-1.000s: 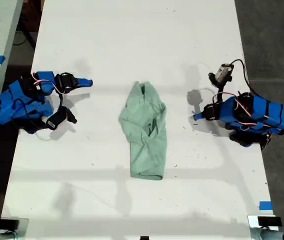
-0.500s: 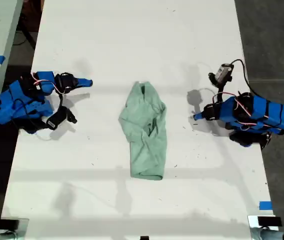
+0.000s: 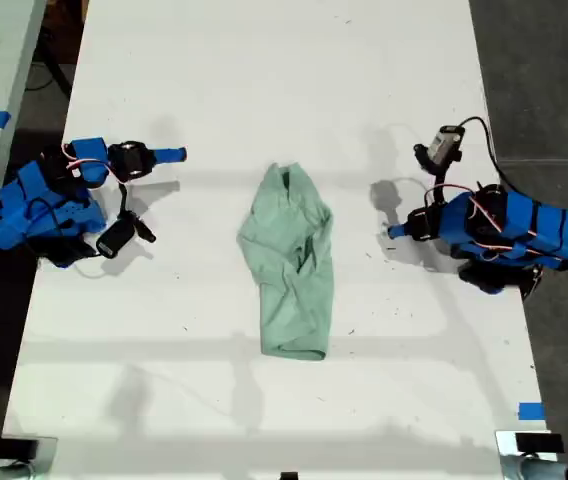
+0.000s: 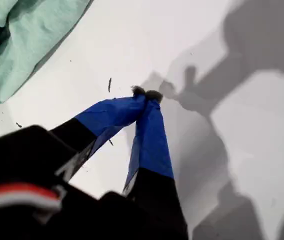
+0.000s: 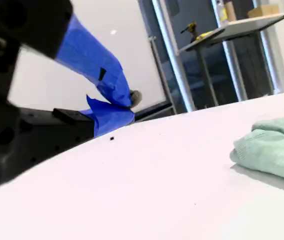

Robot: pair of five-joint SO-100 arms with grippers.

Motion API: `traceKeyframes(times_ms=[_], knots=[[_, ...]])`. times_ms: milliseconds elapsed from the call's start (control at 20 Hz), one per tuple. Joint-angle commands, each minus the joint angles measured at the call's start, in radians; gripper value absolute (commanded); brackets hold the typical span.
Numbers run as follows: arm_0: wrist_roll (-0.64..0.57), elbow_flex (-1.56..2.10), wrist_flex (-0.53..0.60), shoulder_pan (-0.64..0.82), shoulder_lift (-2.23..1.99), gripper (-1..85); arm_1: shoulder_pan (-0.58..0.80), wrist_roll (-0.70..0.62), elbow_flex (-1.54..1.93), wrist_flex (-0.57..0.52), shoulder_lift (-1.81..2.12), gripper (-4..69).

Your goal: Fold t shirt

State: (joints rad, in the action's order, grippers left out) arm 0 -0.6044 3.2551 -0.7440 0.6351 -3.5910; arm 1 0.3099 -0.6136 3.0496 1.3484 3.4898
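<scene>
Presently both jaws sit closed, apart from the t shirt.

T shirt: pale mint-green cloth, wrinkled, bunched into an elongated strip. Lies flat near the middle of the white tabletop, well apart from every edge. Narrow end toward the exterior view's top, hem end toward its bottom.

Bright, even light from above washes the white desk nearly to glare in the exterior view, and each arm throws several soft overlapping shadows. In the first wrist view the shadows are large and grey. In both wrist views the near black housings are blurred.
</scene>
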Motion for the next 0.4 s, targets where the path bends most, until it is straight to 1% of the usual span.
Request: traceKeyframes(times_ms=[0, 50, 150, 250, 350], knots=[[0.008, 0.040, 0.000, -0.006, -0.008, -0.3, 0.014, -0.041, 0.034, -0.067, 0.012, -1.9], [0.029, 0.040, -0.023, 0.011, -0.008, -0.3, 0.025, 0.006, 0.055, -0.063, 0.012, -1.9], [0.072, 0.040, -0.078, 0.043, -0.008, -0.3, 0.034, 0.060, 0.051, -0.005, 0.012, -1.9], [0.109, 0.040, -0.103, 0.058, -0.008, -0.3, -0.008, 0.091, 0.051, -0.003, 0.012, -1.9], [0.126, 0.040, -0.107, 0.061, -0.008, -0.3, -0.012, 0.101, 0.051, -0.003, 0.012, -1.9]])
